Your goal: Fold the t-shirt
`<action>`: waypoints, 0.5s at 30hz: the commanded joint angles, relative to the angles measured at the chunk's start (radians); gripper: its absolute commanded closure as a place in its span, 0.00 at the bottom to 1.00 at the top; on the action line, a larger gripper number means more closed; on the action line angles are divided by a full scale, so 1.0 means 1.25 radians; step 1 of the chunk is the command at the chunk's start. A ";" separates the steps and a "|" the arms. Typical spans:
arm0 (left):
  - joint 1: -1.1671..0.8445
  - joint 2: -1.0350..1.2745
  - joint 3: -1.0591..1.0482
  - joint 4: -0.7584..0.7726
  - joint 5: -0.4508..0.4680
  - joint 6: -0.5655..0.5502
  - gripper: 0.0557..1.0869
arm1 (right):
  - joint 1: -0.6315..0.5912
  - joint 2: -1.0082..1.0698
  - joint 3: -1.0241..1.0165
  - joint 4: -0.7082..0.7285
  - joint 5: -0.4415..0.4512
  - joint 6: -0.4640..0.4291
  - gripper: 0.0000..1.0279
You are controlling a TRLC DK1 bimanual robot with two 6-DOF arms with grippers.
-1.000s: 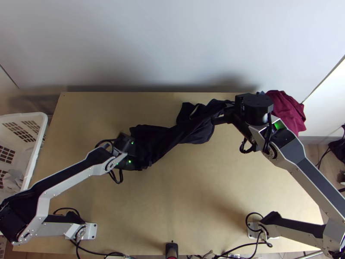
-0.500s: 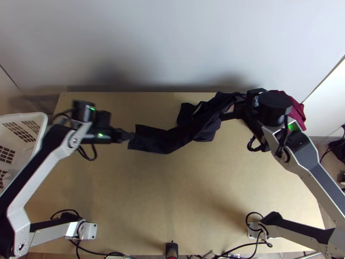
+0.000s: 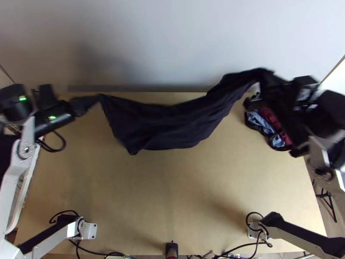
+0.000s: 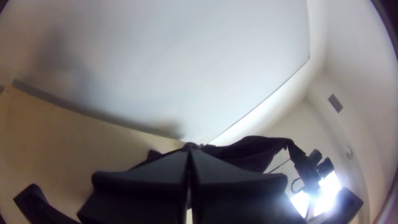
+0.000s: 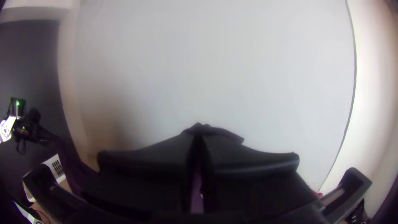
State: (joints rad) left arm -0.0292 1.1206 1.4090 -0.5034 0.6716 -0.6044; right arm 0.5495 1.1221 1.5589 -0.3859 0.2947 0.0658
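Ok so the dark navy cloth t-shirt (image 3: 168, 125) is strung out near the light wooden worktop's (image 3: 172, 194) far edge, left gripper's (image 3: 97, 99) fingers pinched tight on one end, right gripper's (image 3: 266, 77) clamped on the other.

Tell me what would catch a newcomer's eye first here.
First, the dark shirt, sagging between the left arm's jaws and the right arm's jaws, over the far part of the wooden table. Then the heap of red and blue cloth near the table's far right corner.
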 commanded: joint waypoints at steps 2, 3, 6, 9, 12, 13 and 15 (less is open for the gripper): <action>0.139 -0.094 0.014 0.071 0.005 -0.139 0.96 | -0.005 -0.031 0.121 0.091 -0.007 -0.042 0.97; 0.156 -0.107 0.007 0.087 0.005 -0.146 0.96 | -0.005 -0.033 0.136 0.112 -0.007 -0.058 0.97; 0.225 -0.129 0.002 0.109 0.006 -0.185 0.96 | -0.016 -0.033 0.175 0.148 -0.001 -0.091 0.97; 0.254 -0.171 0.008 0.125 0.006 -0.216 0.96 | -0.019 -0.033 0.190 0.158 0.007 -0.103 0.97; 0.259 -0.198 0.044 0.133 0.005 -0.240 0.96 | -0.017 -0.039 0.191 0.157 0.008 -0.101 0.97; 0.266 -0.198 0.062 0.131 0.005 -0.252 0.96 | -0.016 -0.039 0.202 0.158 0.008 -0.101 0.97; 0.288 -0.199 0.098 0.131 0.005 -0.271 0.96 | -0.016 -0.033 0.235 0.158 0.008 -0.103 0.97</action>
State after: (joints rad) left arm 0.2504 0.9211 1.4467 -0.3569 0.6853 -0.8646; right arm 0.5316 1.0813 1.7733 -0.2161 0.2962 -0.0444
